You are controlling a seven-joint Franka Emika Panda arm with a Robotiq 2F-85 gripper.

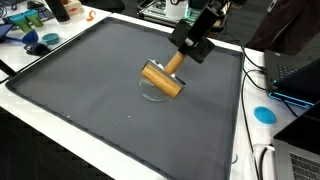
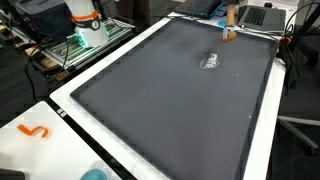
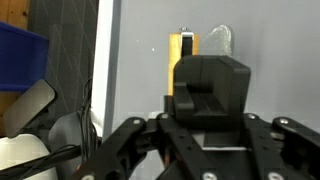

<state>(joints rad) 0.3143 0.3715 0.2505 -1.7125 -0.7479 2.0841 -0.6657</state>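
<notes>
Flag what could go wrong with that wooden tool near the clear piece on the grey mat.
1. The black gripper holds the block-headed wooden tool by its thin handle, so it may twist on contact.
2. The clear crumpled-looking plastic piece lies loose on the grey mat and looks faint. The head could shove or crush it.
3. The gripper body blocks much of the wrist view, so contact is hard to judge.

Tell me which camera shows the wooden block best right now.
An exterior view shows the wooden block best: near and clear against the gray mat. In an exterior view from farther away, the block is a small speck by the mat's far edge. The wrist view shows only part of it.
</notes>
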